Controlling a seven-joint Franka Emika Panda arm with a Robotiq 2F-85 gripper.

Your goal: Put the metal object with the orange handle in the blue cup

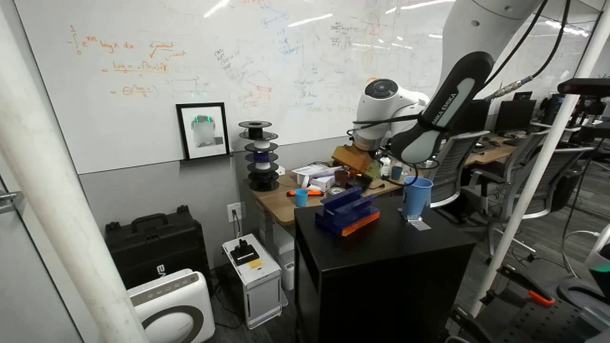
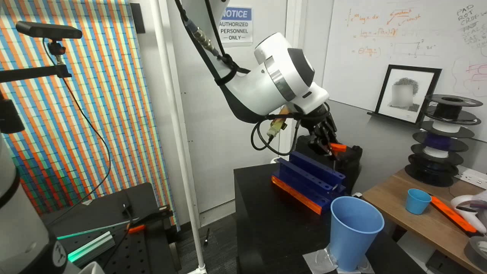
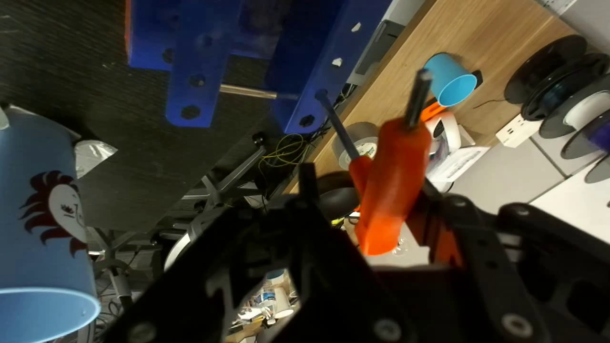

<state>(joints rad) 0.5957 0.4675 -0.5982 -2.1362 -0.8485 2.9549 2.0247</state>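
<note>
The metal object with the orange handle is a tool whose bright orange handle (image 3: 393, 190) has a short dark metal tip at one end. Its long grey shaft runs into a hole in the dark blue rack. The handle also shows in an exterior view (image 2: 338, 147) above the rack's far end. My gripper (image 3: 367, 183) is open around the handle. A gap shows on the left finger's side, and the handle is close to the right finger. The tall pale blue cup (image 2: 348, 247) stands upright in both exterior views (image 1: 416, 200); in the wrist view (image 3: 38, 205) it carries a red drawing.
The dark blue rack (image 2: 304, 171) with an orange base strip lies on the black cabinet (image 1: 381, 257) beside the cup. Clear tape (image 2: 319, 260) is at the cup's base. A wooden table (image 1: 281, 200) behind holds a smaller blue cup (image 1: 301, 197) and stacked spools (image 1: 262, 157).
</note>
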